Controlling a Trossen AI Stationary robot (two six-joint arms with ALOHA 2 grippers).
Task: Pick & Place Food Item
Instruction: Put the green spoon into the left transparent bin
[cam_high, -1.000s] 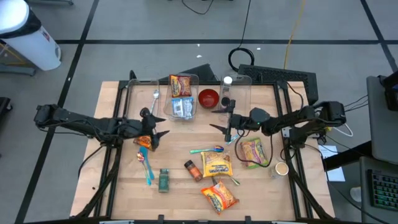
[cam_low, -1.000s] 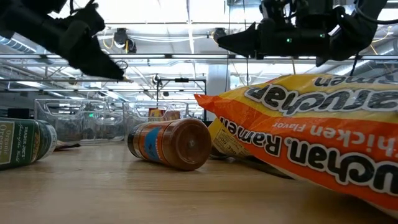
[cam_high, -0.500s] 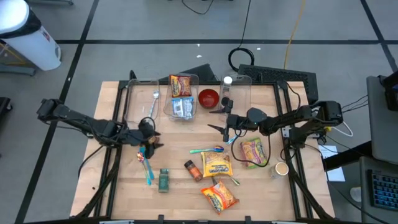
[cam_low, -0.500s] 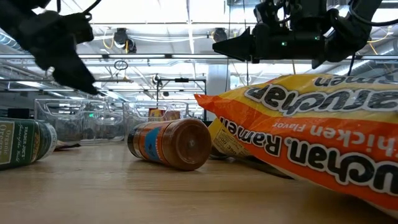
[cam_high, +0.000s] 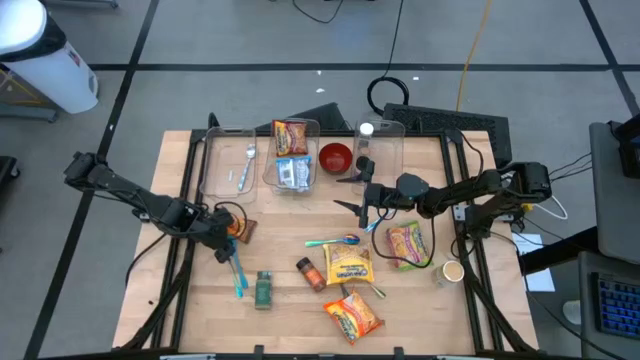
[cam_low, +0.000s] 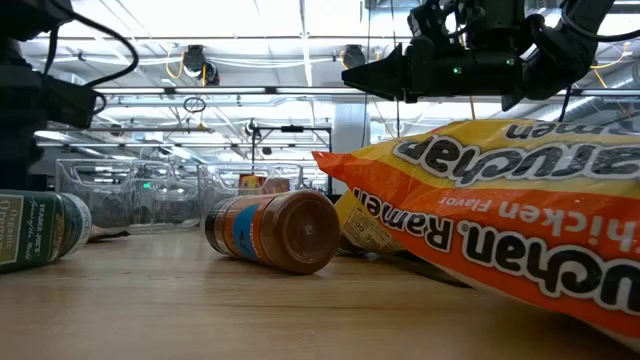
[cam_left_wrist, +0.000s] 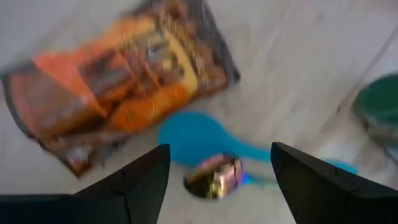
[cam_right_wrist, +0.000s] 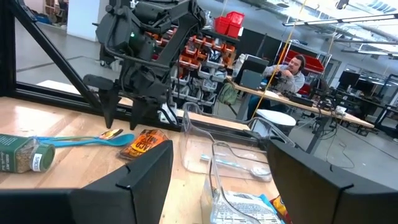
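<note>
Left pincer (cam_high: 228, 244) spread wide and empty above the desk (cam_high: 290, 300), orange snack packet (cam_left_wrist: 124, 84) just ahead, blue spoon (cam_left_wrist: 205, 143) beneath, green jar (cam_high: 263, 289) near, right pincer (cam_high: 364, 204) open, empty, well apart, ramen packet (cam_high: 348, 266) beyond.

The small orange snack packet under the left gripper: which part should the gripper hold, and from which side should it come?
The orange snack packet lies flat on the table, so the open left gripper should probably come straight down and pinch across its narrower width, near the middle, clear of the blue spoon beside it.
</note>
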